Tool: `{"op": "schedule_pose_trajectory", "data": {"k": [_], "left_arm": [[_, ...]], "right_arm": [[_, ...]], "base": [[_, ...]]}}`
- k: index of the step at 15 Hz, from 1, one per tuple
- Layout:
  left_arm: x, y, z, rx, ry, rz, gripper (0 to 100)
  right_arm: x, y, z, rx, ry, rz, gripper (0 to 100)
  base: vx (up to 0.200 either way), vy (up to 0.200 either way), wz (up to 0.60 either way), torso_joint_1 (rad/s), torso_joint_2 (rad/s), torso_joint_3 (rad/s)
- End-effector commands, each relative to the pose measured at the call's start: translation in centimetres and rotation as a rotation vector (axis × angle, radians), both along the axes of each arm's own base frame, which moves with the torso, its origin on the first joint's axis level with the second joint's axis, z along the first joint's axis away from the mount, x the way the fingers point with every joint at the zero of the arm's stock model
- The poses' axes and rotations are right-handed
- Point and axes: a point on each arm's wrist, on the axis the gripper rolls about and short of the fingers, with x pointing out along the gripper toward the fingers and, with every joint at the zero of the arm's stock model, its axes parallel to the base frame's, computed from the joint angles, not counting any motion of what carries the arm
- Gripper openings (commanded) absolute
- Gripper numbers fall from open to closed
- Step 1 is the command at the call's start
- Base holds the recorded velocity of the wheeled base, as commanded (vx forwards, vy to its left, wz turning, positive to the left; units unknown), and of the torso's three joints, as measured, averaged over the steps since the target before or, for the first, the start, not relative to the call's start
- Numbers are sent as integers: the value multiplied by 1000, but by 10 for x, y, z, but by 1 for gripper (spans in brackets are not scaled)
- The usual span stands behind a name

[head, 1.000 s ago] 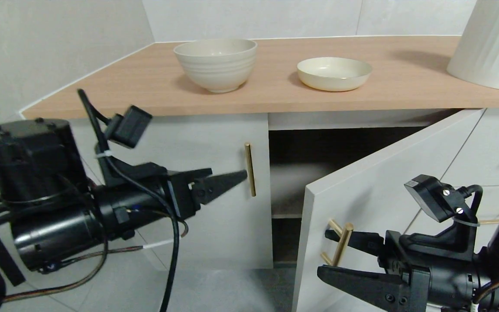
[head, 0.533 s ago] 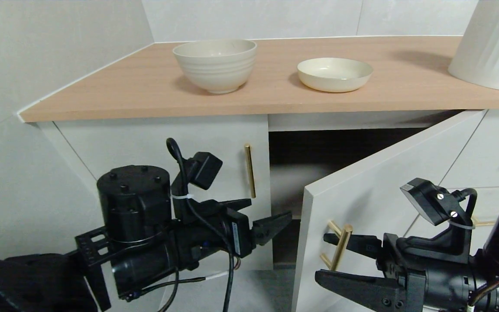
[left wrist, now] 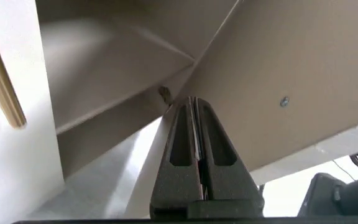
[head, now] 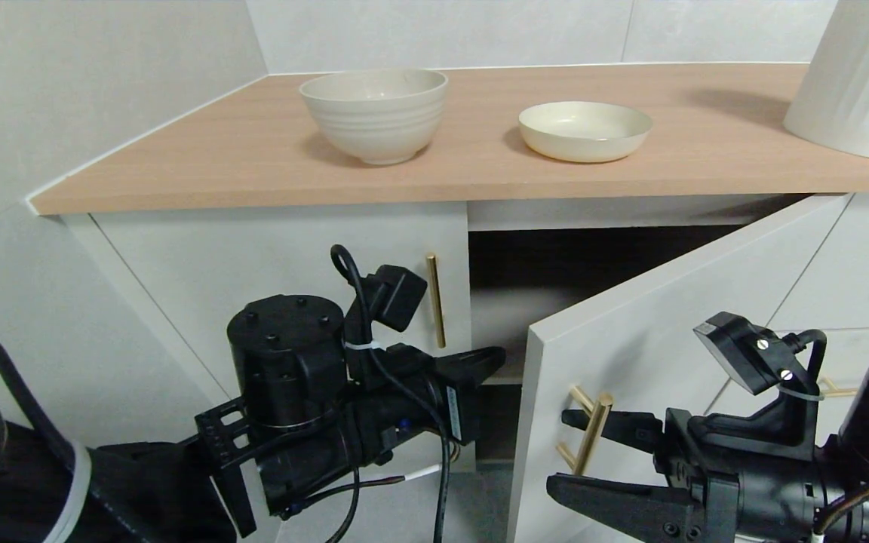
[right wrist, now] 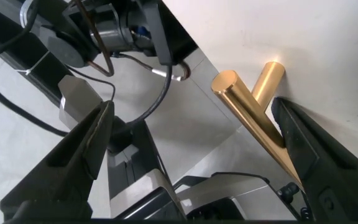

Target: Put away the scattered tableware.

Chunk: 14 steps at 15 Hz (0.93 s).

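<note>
Across the upper frame we see the bench (head: 253,151). At lower centre the left pincer (head: 489,356), pressed together, points level into the open cabinet (head: 555,256). At lower right the right pincer (head: 559,449) is spread astride the door's brass handle (head: 593,422), perhaps touching it. The bowl (head: 374,113) and the dish (head: 584,130) sit apart on the bench, upper centre.

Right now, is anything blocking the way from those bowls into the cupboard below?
Nothing on the counter crowds the deep bowl or the shallow dish. The cupboard door is swung open and the opening looks free, except that the left gripper, shut, sits at its lower left edge. The right gripper, open, straddles the door's handle.
</note>
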Motion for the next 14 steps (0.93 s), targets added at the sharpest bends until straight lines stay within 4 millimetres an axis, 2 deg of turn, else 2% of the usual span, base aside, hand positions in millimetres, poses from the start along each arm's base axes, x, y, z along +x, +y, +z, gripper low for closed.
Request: {"op": "schedule_pose_trajectory", "data": {"k": [1, 4, 7, 13, 14], "left_arm": [[1, -3, -4, 11, -17, -33, 0], [-2, -9, -6, -6, -25, -175, 0], [-1, -14, -20, -13, -11, -303, 0], [11, -31, -32, -54, -64, -320, 0], [11, -31, -32, -55, -65, -320, 0]], "right_arm": [[0, 0, 1, 2, -7, -7, 100], [4, -6, 1, -13, -71, -30, 100], [3, -8, 0, -20, -80, -36, 100], [14, -19, 0, -65, -158, -198, 100], [14, -24, 6, -51, -176, -239, 100]], "base": [[0, 0, 0, 0, 0, 0], [0, 0, 0, 0, 0, 0], [0, 0, 0, 0, 0, 0], [0, 0, 0, 0, 0, 0], [0, 0, 0, 0, 0, 0]]}}
